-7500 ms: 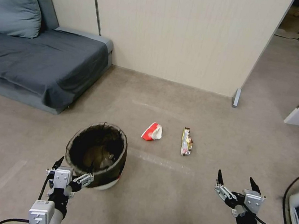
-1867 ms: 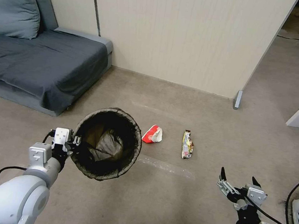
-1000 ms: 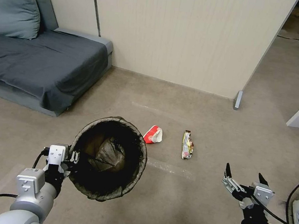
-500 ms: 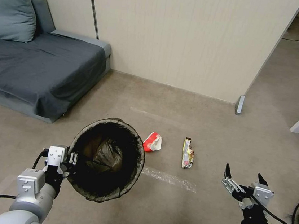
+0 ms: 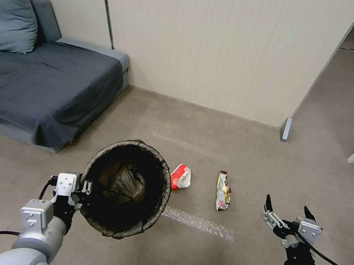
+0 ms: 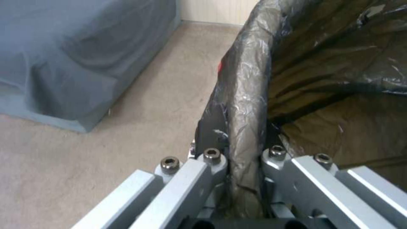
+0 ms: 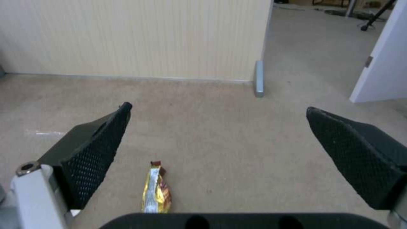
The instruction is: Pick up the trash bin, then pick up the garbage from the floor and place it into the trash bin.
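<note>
Left gripper (image 5: 85,188) clamps bag-lined round trash bin (image 5: 125,186) rim; right gripper (image 5: 287,208) wide. Yellow-silver crinkly wrapper (image 5: 223,191): light, slippery; pinch mid-length.

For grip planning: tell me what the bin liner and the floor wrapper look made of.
Bin liner: thin dark plastic film, going by glossy wrinkles and creases where the left gripper pinches it. Wrapper: apparently metallised foil-plastic, going by its shiny yellow and silver crinkles.

The beige carpeted floor (image 5: 242,158) carries a crushed red-and-white carton (image 5: 181,177) and, near it, a yellow-silver wrapper (image 5: 223,191) (lengthwise toward the wall), plus a grey sofa (image 5: 40,85) at the robot's left.
</note>
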Robot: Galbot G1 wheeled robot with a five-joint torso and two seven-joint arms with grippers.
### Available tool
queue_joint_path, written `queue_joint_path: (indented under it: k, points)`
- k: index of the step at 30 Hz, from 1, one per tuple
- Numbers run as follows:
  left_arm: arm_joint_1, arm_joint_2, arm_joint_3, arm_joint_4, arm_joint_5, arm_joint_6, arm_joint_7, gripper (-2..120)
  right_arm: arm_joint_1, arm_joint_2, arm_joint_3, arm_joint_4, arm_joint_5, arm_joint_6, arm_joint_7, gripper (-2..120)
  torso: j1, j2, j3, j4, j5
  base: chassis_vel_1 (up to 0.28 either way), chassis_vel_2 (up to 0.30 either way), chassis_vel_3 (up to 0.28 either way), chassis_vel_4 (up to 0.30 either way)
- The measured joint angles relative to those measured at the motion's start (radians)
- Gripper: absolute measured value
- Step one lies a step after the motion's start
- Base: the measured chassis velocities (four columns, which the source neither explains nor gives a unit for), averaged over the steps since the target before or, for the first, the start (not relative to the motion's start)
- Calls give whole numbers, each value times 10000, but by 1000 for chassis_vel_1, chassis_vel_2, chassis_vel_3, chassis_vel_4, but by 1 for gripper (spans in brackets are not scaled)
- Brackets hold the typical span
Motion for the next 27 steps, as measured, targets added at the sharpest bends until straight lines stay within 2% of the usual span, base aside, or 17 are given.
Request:
queue_joint_path:
  k: [20, 23, 26, 27]
  points:
    - [-46, -52, 21, -78, -34, 73, -15, 1, 48, -35, -37, -125, 57, 60, -112, 100, 1, 0, 0, -1, 0, -91, 98, 98, -102]
    - [-78, -62, 21, -87, -50, 109, -19, 1, 251, -118, -66, -240, 98, -144, -227, 100, 1, 0, 1, -1, -1, -71, 73, 69, -73]
    - [-251, -57, 38, -133, -75, 285, -45, 1, 839, -188, -45, -564, 162, -953, -385, 100, 1, 0, 0, 1, -2, -7, 22, 19, -11]
    - [-251, -57, 38, -133, -75, 285, -45, 1, 839, -188, -45, -564, 162, -953, -385, 100, 1, 0, 0, 1, -2, 0, 0, 0, 0]
